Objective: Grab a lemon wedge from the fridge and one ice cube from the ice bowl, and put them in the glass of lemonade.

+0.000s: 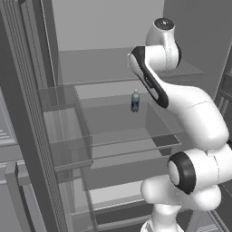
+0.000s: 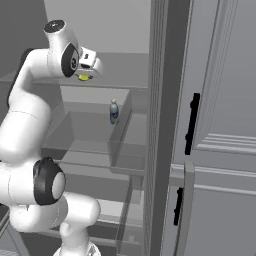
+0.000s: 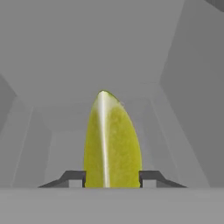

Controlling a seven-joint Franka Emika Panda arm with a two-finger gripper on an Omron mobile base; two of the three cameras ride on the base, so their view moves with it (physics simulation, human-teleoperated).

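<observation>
The fridge [image 1: 113, 140] stands open in front of me, with clear glass shelves [image 2: 85, 150]. My arm reaches in at the upper shelf. The lemon wedge [image 3: 111, 140] is bright yellow and stands upright right in front of the hand camera. My gripper [image 3: 111, 177] is shut on it, with a dark fingertip [image 3: 72, 176] against each side. From the right base view the lemon wedge [image 2: 84, 77] shows as a yellow spot under the hand, at my gripper [image 2: 87, 74], just above the upper shelf. The ice bowl and the glass of lemonade are out of view.
A small pale blue-green bottle with a dark blue label [image 1: 135, 100] [image 2: 114, 111] stands on the middle shelf, below and to the right of the hand. The fridge's open doors [image 1: 31, 113] [image 2: 159, 125] flank the arm. Panelled grey cabinets with black handles [image 2: 220, 100] stand to the right.
</observation>
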